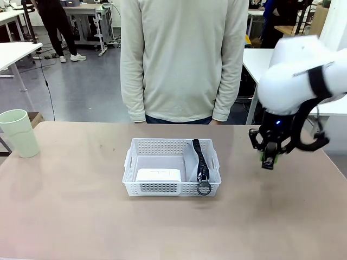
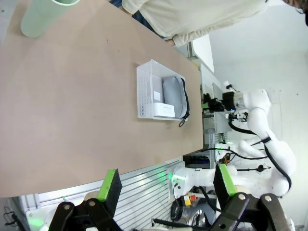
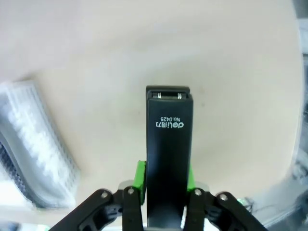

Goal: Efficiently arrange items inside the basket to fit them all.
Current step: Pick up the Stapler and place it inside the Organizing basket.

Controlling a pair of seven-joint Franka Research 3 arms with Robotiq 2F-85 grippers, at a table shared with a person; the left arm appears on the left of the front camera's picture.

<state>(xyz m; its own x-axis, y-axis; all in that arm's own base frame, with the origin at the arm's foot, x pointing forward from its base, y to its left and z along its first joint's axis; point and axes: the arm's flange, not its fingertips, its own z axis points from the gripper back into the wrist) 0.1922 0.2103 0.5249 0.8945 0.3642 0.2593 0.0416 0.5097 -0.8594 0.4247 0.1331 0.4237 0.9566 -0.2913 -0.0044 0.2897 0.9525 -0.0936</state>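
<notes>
The right gripper has its jaws clamped on the small black stapler, long axis pointing straight out. The shallow white lattice plastic basket lies at nine o'clock, nearest this arm. The left gripper has its jaws apart.

Blurred, cropped
Your right wrist view smears the shallow white lattice basket; your left wrist view crops the pale green cup.
</notes>
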